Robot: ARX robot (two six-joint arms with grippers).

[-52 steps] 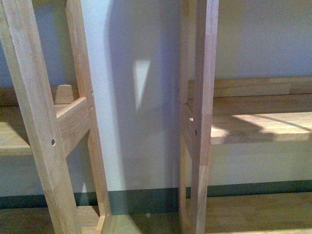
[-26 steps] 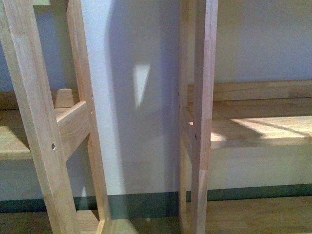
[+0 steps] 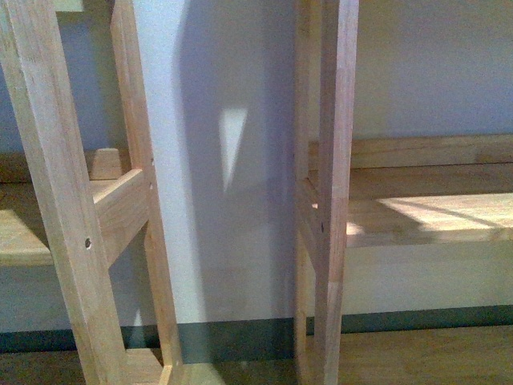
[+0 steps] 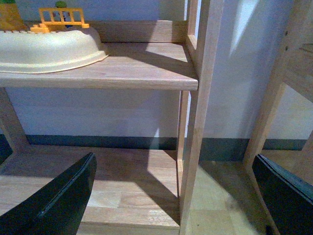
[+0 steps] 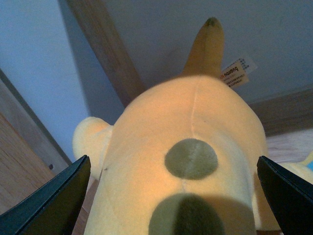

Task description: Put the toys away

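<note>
Your front camera looks straight at a pale wall [image 3: 232,241] framed by two light wooden shelving units: the slanted posts of the left wooden shelf unit [image 3: 56,208] on one side, the upright post and sunlit board of the right wooden shelf unit [image 3: 417,216] on the other. Neither arm shows there.

Your left tool [image 4: 178,196] stands wide apart and holds nothing; its two dark fingers [image 4: 58,200] frame a wooden post and the low boards beyond. On the shelf board above sits a cream plastic tub [image 4: 49,49], with a small orange toy fence [image 4: 61,19] on top of it.

Your right tool [image 5: 173,196] has its dark fingers [image 5: 54,200] spread to either side of the soft yellow-orange plush animal [image 5: 186,122], which fills the space between them. You see two grey-green round patches on its plump body, a pointed horn-like tip [image 5: 208,44] and a white sewn-in label [image 5: 237,71]. Whether the fingers actually press the plush, you cannot tell from this view.
</note>
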